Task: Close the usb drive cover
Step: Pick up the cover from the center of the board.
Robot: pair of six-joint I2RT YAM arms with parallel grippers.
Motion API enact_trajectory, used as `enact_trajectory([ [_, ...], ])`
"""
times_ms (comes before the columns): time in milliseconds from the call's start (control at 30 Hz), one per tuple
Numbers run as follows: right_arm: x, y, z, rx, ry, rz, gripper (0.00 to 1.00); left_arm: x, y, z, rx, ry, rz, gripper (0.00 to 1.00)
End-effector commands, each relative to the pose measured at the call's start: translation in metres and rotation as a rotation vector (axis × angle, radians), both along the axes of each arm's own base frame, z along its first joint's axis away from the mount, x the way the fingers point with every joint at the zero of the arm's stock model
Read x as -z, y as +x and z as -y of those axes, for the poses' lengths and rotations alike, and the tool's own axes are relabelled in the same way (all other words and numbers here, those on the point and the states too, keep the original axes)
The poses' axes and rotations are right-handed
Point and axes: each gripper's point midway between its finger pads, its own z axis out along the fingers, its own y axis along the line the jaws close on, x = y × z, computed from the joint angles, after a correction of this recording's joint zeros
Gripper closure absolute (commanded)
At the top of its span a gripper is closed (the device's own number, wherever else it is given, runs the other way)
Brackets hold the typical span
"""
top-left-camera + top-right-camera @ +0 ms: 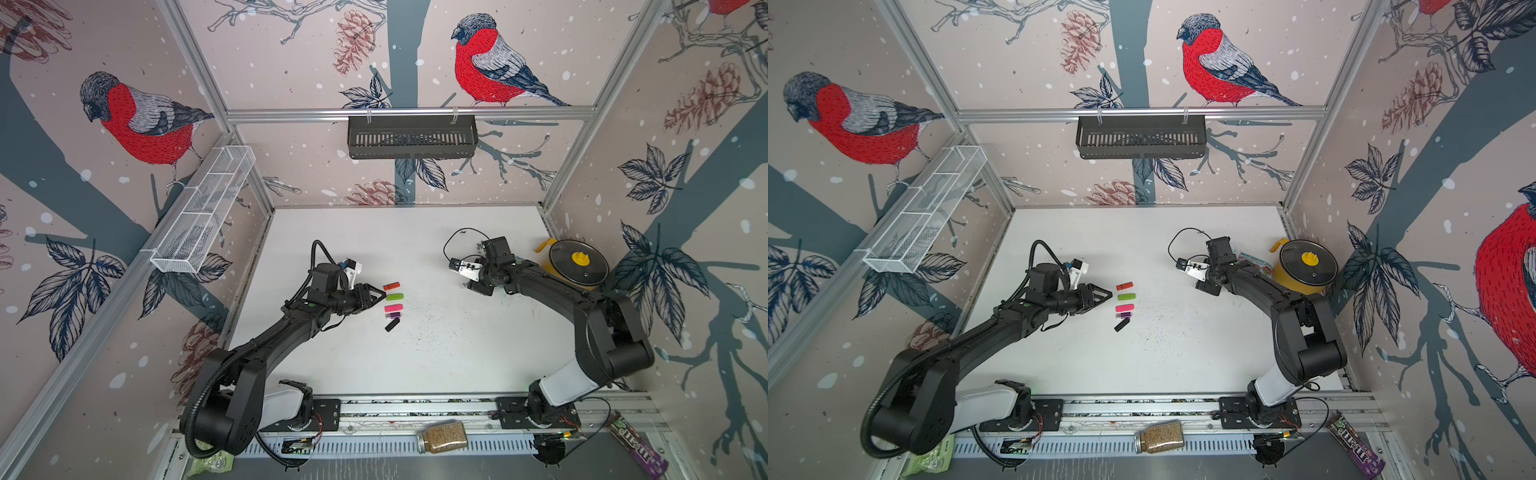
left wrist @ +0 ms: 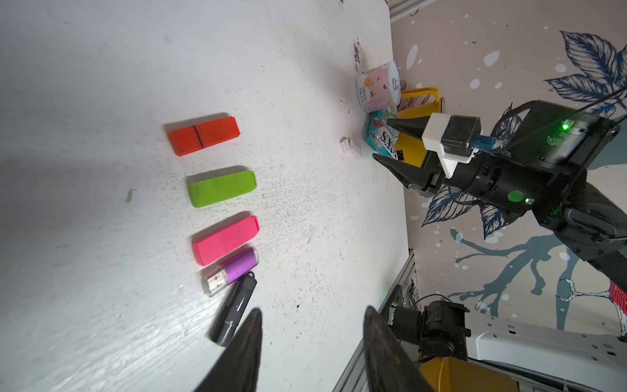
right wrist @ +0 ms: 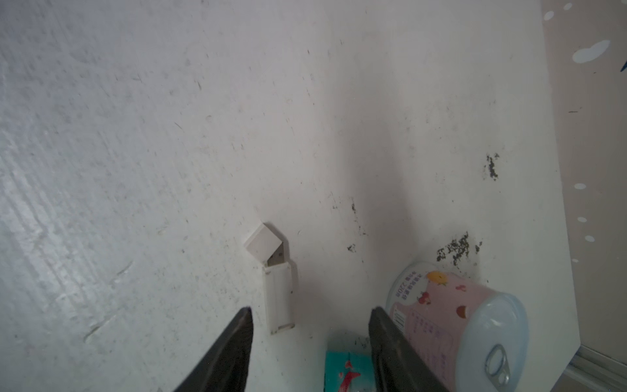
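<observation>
The white usb drive (image 3: 278, 298) lies towards the tabletop's right edge, its cap (image 3: 263, 241) crooked and not shut yet — the right gripper (image 3: 311, 310) beside it and the left gripper (image 2: 312, 310) both hang part open and empty, so the cap likely needs a straight push on next.

Top views: we look down from high overhead, sharing the whole tabletop (image 1: 436, 365).
Left wrist: we sit low, near, facing the right gripper (image 2: 380, 138).
Right wrist: we look close onto the tabletop.

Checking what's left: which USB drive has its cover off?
The white drive by the right gripper: its cap sits askew, plug bare; the row of coloured drives looks closed.
</observation>
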Motion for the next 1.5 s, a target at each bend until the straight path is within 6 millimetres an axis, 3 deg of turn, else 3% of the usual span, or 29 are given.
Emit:
enact_trajectory([
  [0,0.009,0.001,0.006,-0.071,-0.065,-0.031,0.45,-0.004,0.007,0.009,0.048,-0.005,0.035,0.52],
  [667,0.046,0.002,-0.01,-0.209,-0.088,-0.147,0.51,0.017,0.034,0.027,0.11,-0.013,-0.046,0.52],
  [933,0.053,0.008,-0.018,-0.199,-0.068,-0.168,0.54,0.021,0.037,0.029,0.112,-0.014,-0.061,0.52],
  [1467,0.062,-0.009,-0.033,-0.241,-0.042,-0.232,0.56,0.022,0.036,0.028,0.109,-0.014,-0.066,0.52],
])
